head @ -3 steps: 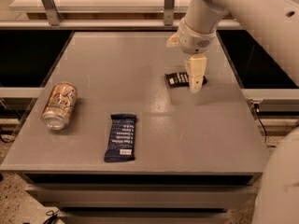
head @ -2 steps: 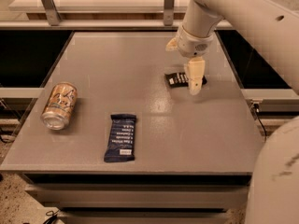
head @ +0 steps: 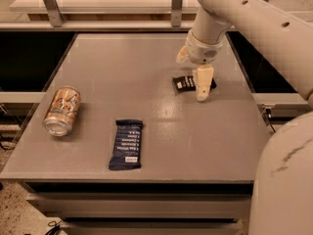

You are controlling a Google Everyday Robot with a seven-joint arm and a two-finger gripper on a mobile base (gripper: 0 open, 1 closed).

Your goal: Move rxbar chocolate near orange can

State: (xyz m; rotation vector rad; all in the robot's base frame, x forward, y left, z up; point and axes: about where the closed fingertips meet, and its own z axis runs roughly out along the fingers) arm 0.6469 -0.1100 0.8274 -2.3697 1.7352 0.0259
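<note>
The rxbar chocolate is a small dark wrapped bar with a white label, lying flat on the right half of the grey table. My gripper points down and covers the bar's right end, at or close to the table surface. The orange can lies on its side near the table's left edge, silver top toward the front, far from the bar. The gripper does not hold the bar yet.
A larger navy-blue wrapped bar lies near the front edge, between the can and the rxbar. A metal rail with posts runs behind the table. My arm's white body fills the right front corner.
The gripper has dropped slightly lower over the right end of the rxbar chocolate. The bar, the can and the navy bar have not moved.
</note>
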